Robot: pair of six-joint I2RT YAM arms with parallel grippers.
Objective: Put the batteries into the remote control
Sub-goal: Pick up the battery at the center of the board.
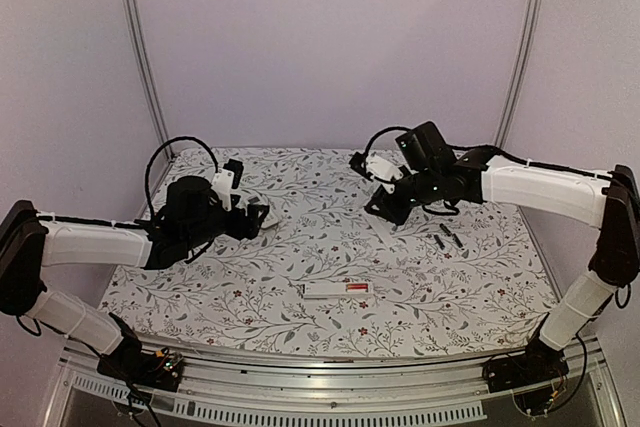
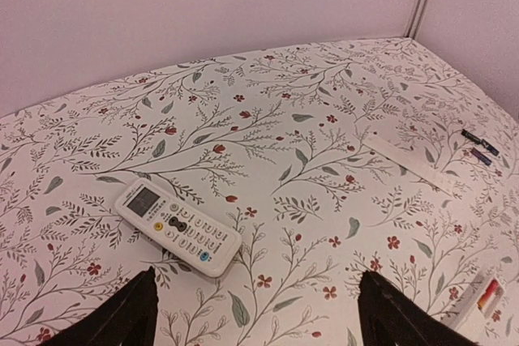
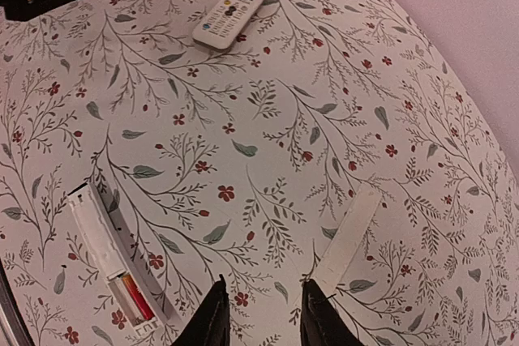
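Three black batteries (image 1: 441, 244) lie on the floral cloth at the right; in the left wrist view they show far right (image 2: 480, 147). A long white remote (image 1: 337, 289) lies face down at the centre front, its open compartment showing red and orange (image 3: 130, 296). Its white cover strip (image 3: 349, 241) lies right by my right gripper's right finger. My right gripper (image 3: 263, 309) is open and empty above the cloth, in the top view (image 1: 385, 205) left of the batteries. My left gripper (image 2: 258, 297) is wide open and empty.
A second white remote with buttons and a screen (image 2: 178, 228) lies face up just ahead of the left gripper (image 1: 252, 219); the right wrist view shows it too (image 3: 229, 12). Pale walls and metal posts close the back and sides.
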